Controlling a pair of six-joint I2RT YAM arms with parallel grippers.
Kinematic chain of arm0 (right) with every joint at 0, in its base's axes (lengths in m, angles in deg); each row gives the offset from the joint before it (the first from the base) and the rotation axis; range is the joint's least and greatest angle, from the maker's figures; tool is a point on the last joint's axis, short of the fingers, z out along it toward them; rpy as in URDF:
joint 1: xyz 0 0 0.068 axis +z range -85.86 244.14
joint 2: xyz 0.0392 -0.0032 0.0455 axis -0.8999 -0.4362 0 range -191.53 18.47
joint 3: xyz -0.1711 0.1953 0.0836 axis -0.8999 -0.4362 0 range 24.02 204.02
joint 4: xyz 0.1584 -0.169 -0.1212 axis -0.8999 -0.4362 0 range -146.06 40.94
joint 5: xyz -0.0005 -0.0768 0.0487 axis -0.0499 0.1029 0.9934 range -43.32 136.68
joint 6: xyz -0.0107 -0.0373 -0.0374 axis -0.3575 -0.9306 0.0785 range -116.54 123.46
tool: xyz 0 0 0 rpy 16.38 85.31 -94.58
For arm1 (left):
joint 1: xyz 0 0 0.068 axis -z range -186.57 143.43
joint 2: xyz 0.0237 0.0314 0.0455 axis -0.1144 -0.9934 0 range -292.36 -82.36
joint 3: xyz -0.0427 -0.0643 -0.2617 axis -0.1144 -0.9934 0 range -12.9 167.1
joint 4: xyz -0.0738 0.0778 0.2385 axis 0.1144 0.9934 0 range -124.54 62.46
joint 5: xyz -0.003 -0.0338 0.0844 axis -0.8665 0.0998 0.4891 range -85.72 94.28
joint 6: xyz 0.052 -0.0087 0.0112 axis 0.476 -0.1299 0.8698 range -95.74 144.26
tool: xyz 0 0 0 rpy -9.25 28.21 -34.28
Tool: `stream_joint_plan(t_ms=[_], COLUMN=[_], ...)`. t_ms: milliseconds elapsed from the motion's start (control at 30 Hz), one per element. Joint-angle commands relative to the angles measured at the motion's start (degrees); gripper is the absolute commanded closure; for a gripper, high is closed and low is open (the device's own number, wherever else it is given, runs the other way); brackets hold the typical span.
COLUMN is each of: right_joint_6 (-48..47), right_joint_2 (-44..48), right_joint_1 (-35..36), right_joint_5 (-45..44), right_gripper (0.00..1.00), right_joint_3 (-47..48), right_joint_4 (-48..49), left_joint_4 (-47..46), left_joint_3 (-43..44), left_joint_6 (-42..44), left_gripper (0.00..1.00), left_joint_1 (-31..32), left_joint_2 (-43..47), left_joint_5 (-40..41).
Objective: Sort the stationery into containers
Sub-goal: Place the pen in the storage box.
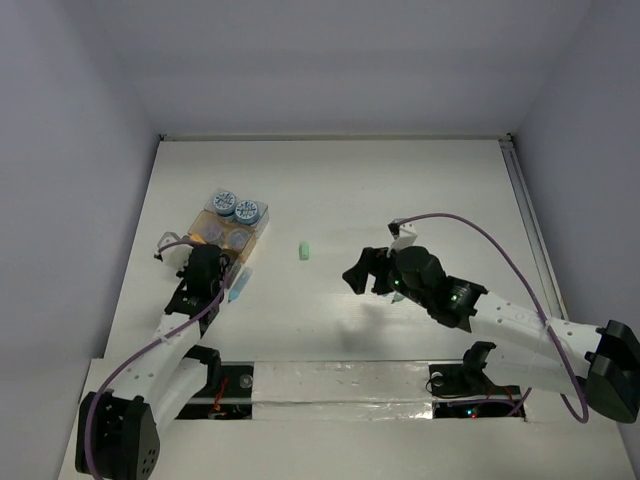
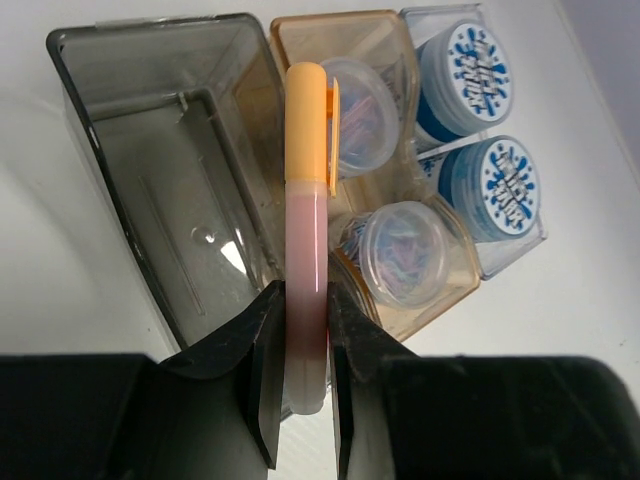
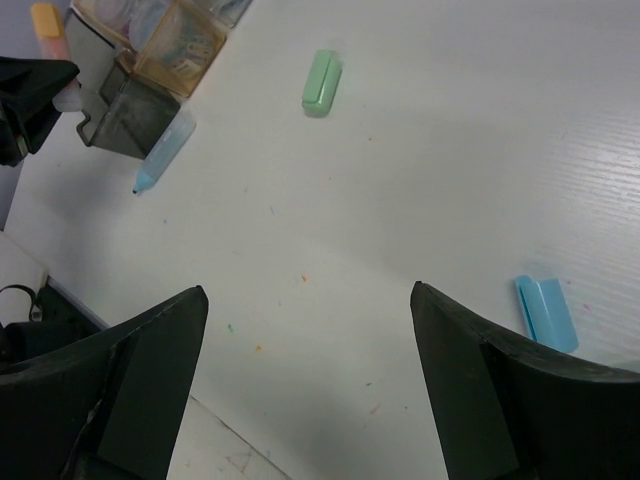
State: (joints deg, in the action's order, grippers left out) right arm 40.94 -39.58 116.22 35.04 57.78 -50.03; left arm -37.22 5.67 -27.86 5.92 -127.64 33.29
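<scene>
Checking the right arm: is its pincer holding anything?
No, the right pincer stands wide open, and only bare table shows between its jaws.

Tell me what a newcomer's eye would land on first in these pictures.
The left gripper clamps an orange-capped marker over the line where a smoky grey box meets an amber box, with blue-patterned round tubs just beyond. Out on the white table lie a green piece and a light blue cap, and the right gripper hangs open above that area.
</scene>
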Motion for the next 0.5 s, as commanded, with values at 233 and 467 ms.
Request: stream_joint_plan(t_ms=[233,467], right_joint_6=[-2.4,-2.3], right_joint_2=[-0.7,-0.9], right_joint_1=[-0.4,-0.9], right_joint_5=[2.3,2.1], right_gripper=[0.10,0.07], right_joint_3=[0.1,0.4], right_joint_4=[2.7,2.3], left_joint_4=[-0.5,-0.7], left_joint_3=[-2.0,-3.7], left_joint_6=[-4.0,-2.1], left_gripper=[0.95,0.63], left_joint_1=[-0.8,-0.8], left_joint_2=[0.6,4.2], left_joint_5=[2.0,1.9])
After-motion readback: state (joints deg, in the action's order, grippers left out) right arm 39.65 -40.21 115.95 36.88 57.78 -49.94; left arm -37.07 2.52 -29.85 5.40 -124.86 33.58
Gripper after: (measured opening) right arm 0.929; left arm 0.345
